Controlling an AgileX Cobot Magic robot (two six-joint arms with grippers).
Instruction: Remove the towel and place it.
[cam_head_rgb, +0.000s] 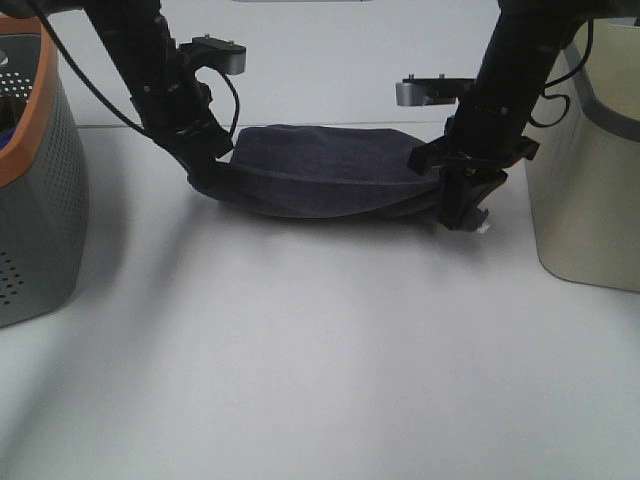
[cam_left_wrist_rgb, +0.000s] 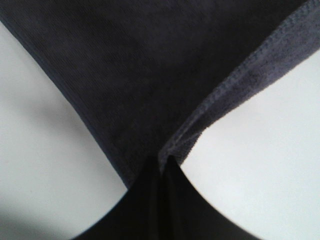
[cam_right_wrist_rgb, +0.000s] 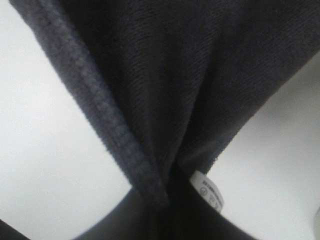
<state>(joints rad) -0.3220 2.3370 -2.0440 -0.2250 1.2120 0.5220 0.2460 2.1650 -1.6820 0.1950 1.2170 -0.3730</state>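
- The towel (cam_head_rgb: 320, 170) is held stretched between the 2 grippers, low over the white table (cam_head_rgb: 320, 360), with its middle sagging toward the surface.
- The left gripper (cam_head_rgb: 212, 172) is clamped fully closed on the towel's corner at 9 o'clock; in the left wrist view the hem (cam_left_wrist_rgb: 240, 80) is seen pinched at the very tips.
- The right gripper (cam_head_rgb: 462, 205) is clamped closed on the corner at 3 o'clock, where the white tag (cam_right_wrist_rgb: 210, 192) protrudes beside the jaws.
- Risk 1: only a thin bunch of cloth is gripped at each corner, so a corner is judged likely to slip out if the arms are spread further.
- Risk 2: the sagging middle may drag on the table and fold under during lowering.
- Risk 3: the grey perforated basket (cam_head_rgb: 40, 200) at 9 o'clock and the beige bin (cam_head_rgb: 590, 180) at 3 o'clock stand close to the arms; a wide swing could strike either.
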